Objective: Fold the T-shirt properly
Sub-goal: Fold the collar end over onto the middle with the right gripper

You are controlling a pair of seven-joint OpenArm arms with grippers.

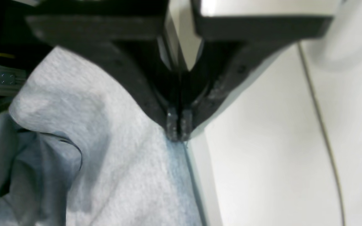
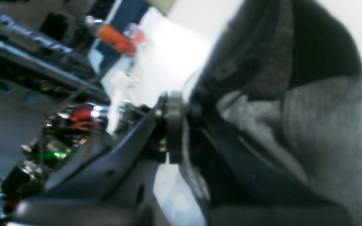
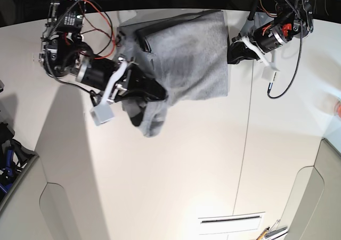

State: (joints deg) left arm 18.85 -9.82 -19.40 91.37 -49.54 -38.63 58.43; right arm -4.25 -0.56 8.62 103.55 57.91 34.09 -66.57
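Pinching the hem edge of the heather-grey cotton T-shirt (image 3: 184,56), left tool (image 1: 178,127) has jaws fully closed at frame upper right. Shirt lies bunched on the white surface (image 3: 176,181), upper centre. Right tool (image 3: 154,91), upper left, is clamped on cloth that drapes over it.

Heather-grey T-shirt (image 3: 189,54), plain; black pincers; white table (image 3: 176,181) w/ thin dark seam.
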